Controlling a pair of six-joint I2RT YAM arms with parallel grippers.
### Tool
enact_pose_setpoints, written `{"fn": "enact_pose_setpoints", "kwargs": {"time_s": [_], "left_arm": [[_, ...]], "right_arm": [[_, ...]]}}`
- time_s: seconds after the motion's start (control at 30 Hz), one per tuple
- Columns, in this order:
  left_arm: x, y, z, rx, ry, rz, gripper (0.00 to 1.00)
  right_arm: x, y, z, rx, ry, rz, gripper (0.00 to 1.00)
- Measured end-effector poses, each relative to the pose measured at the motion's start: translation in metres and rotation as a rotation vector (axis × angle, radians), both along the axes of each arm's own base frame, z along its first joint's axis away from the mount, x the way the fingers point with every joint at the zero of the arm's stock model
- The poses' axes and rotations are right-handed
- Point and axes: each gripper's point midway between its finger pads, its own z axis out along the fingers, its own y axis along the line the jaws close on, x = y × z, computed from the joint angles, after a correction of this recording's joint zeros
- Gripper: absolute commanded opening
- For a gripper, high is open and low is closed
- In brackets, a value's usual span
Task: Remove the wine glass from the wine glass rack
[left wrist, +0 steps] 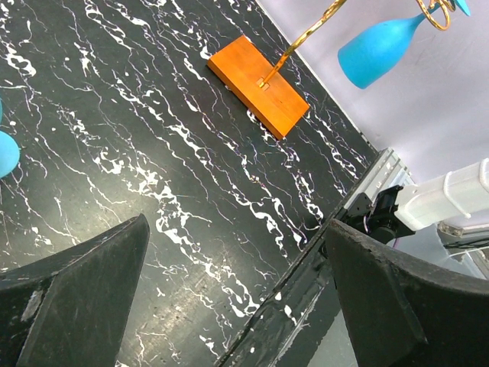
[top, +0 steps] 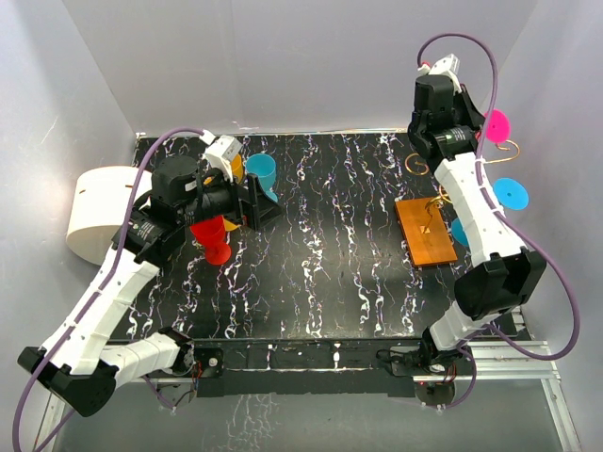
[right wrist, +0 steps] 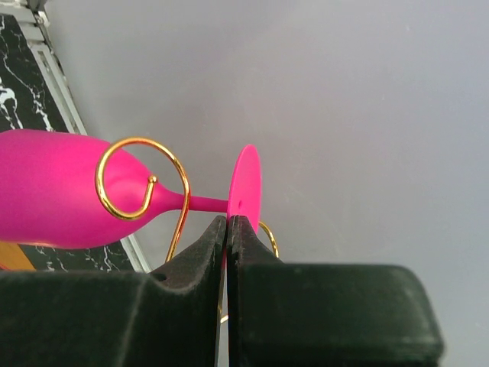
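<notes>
The wine glass rack has an orange base plate [top: 426, 233] at the right of the table, also in the left wrist view [left wrist: 258, 86], with a gold wire stem and curled hooks [right wrist: 143, 180]. A pink wine glass [right wrist: 46, 187] hangs with its stem against a gold hook. Its round foot [top: 497, 123] sits high beside the right wall. My right gripper [right wrist: 228, 222] is shut on the edge of that foot [right wrist: 246, 187]. A blue wine glass [left wrist: 378, 50] hangs from another hook. My left gripper [left wrist: 237, 229] is open and empty above the left of the table.
A red cup [top: 212, 240] and a teal cup [top: 262, 172] stand under and beside my left gripper [top: 259, 202]. A white cylinder [top: 99, 212] lies off the table's left edge. The right wall is close behind the rack.
</notes>
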Motion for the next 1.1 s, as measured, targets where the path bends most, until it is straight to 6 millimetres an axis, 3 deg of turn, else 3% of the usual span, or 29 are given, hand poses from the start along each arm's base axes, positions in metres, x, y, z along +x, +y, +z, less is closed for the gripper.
{"fn": "enact_pose_setpoints", "kwargs": {"time_s": [0.47,0.67,0.9,1.1], "left_arm": [[-0.001,-0.002,-0.004,-0.027,0.079,0.023,0.99],[0.004,-0.006,-0.01,-0.026,0.141,0.037,0.99],[0.003,-0.009,-0.009,-0.059,0.192,0.059,0.99],[0.005,-0.013,0.001,-0.126,0.231,0.09,0.99]], "right_arm": [[0.03,-0.003,0.056,-0.063,-0.217,-0.01,0.0],[0.047,0.005,0.075,0.004,-0.34,0.031,0.0],[0.063,0.043,0.084,0.268,-0.509,0.232,0.0],[0.056,0.093,0.087,0.559,-0.591,0.483,0.0]]}}
